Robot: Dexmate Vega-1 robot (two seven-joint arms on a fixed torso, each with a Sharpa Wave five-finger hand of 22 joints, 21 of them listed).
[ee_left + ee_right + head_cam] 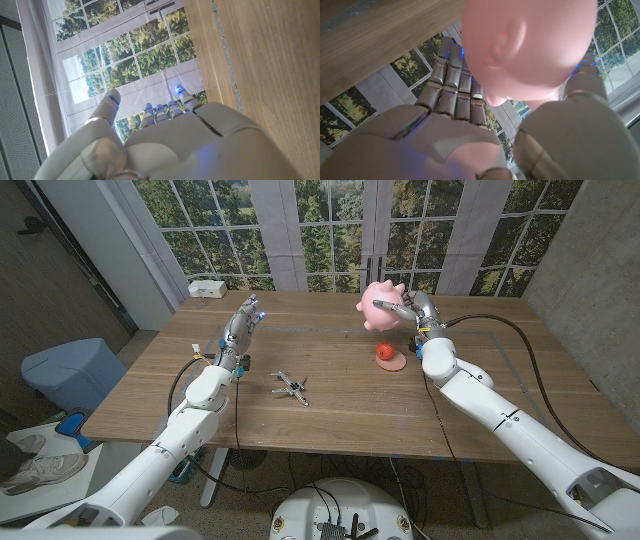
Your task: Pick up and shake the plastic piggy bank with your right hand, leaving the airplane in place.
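The pink plastic piggy bank (pixel 380 306) is lifted off the table at the far right, and my right hand (pixel 415 310) grips it from the right side. In the right wrist view the piggy bank (pixel 530 50) sits against the fingers (pixel 452 85) with the thumb wrapped around it. The small metal airplane (pixel 290 387) lies on the wooden table (pixel 330 410) near the middle. My left hand (pixel 237 335) is raised over the table's left part with straight fingers (pixel 160 110), holding nothing, well away from the airplane.
A red ball on a pink disc (pixel 386 356) lies on the table below the piggy bank. A white box (pixel 208 288) sits at the far left corner. A cloth printed with large windows hangs behind the table. A blue bin (pixel 70 375) is on the floor at left.
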